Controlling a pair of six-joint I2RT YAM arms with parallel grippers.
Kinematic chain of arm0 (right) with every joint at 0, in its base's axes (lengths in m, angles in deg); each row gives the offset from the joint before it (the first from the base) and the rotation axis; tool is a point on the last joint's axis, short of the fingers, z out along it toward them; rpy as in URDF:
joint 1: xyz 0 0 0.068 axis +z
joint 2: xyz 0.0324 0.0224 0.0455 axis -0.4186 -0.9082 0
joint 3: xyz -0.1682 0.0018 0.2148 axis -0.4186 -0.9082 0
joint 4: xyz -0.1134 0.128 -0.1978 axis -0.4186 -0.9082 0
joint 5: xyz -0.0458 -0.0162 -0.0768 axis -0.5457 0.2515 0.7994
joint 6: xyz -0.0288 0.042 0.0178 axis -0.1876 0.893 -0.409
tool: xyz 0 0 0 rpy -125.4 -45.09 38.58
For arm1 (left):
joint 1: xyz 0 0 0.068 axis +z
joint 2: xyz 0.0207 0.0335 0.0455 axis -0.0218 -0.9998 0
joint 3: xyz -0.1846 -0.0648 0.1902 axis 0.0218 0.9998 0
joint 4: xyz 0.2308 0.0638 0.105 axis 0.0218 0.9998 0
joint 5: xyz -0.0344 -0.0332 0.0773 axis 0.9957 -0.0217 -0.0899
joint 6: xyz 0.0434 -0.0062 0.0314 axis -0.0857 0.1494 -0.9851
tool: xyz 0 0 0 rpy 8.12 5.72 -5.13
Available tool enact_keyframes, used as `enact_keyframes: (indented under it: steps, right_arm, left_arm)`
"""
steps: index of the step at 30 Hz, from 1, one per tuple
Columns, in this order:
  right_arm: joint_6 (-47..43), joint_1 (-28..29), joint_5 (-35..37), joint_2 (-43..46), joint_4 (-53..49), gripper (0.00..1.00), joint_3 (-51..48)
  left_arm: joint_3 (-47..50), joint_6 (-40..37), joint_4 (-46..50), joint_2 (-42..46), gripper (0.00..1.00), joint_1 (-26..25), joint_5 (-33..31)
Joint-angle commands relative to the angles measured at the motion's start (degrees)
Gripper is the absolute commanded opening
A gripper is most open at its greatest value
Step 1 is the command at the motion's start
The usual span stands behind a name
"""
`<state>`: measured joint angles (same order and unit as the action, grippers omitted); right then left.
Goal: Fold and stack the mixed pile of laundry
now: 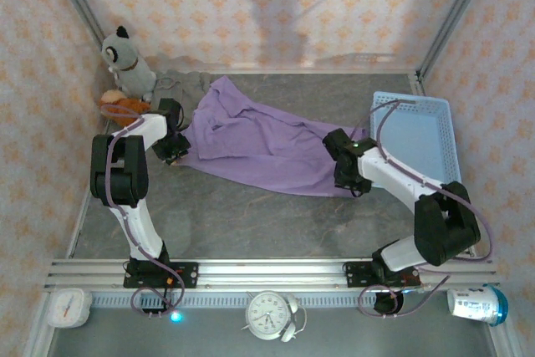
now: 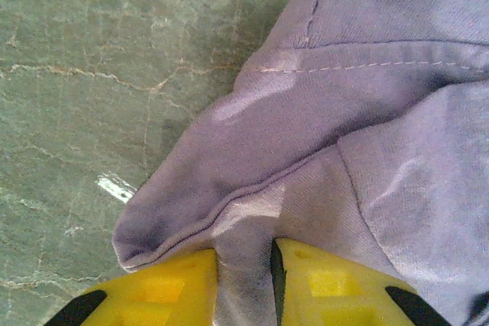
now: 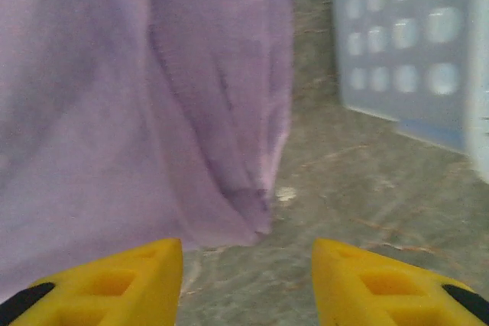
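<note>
Silver alarm clock stands nearest, in front of the aluminium rail, with a small white clock to its left and a white-and-blue container lying on its side at the right. Both arm bases are bolted to the rail, and beyond it spreads the grey stone-patterned table.

Further in, the right gripper hangs low over the table. Its yellow fingers stand apart with only bare tabletop between them, and the near-right edge of the lavender garment lies just ahead of them.

At about the same depth, the left gripper has its fingers drawn close together, pinching a fold of the lavender garment at its left end, beside a stitched hem.

The garment lies spread and wrinkled across the middle of the table between the two grippers, its upper left part bunched. To its right, just beside it, rests the light blue basket.

Behind the lavender cloth, at the back left, the small taupe garment lies crumpled on the table and touches it. Left of that an orange plush toy lies near the left arm, and a grey plush toy sits in the far corner against the patterned wall.
</note>
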<state>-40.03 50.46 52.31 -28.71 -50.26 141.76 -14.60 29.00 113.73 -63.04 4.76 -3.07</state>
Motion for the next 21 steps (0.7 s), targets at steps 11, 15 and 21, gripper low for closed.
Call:
enact_keyframes:
  steps: [11,15,21]
  right_arm:
    - [3.25,-5.76,17.07,-8.96,-11.5,0.39,1.18]
    - [0.99,-9.36,14.78,-3.88,-10.28,0.37,1.26]
    - [-0.16,-9.36,13.02,-3.93,-10.94,0.36,2.0]
  left_arm:
    - [1.39,-0.76,2.09,0.05,0.26,0.36,0.74]
    - [1.0,-1.05,2.36,0.05,0.26,0.36,0.66]
    - [0.6,-1.06,2.33,0.11,0.26,0.36,1.1]
